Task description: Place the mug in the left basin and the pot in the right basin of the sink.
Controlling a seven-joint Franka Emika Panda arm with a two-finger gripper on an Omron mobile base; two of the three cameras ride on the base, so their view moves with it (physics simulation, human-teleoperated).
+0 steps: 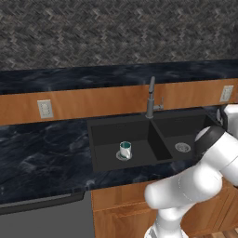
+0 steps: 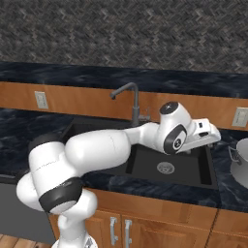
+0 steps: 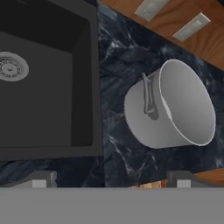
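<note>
With the mug [image 1: 125,149] already in the left basin [image 1: 109,139], we hover our empty, wide-open gripper [image 3: 111,181] beside the pot [image 3: 170,105]; next, descend and grasp its rim.

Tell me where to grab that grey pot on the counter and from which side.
Probably the rim. The pot stands upright on the counter right of the sink, mouth open to the top, so come from above with one finger inside the wall, one outside. Its side handle looks thin and close to the wall, a poorer hold. The tool is open.
</note>
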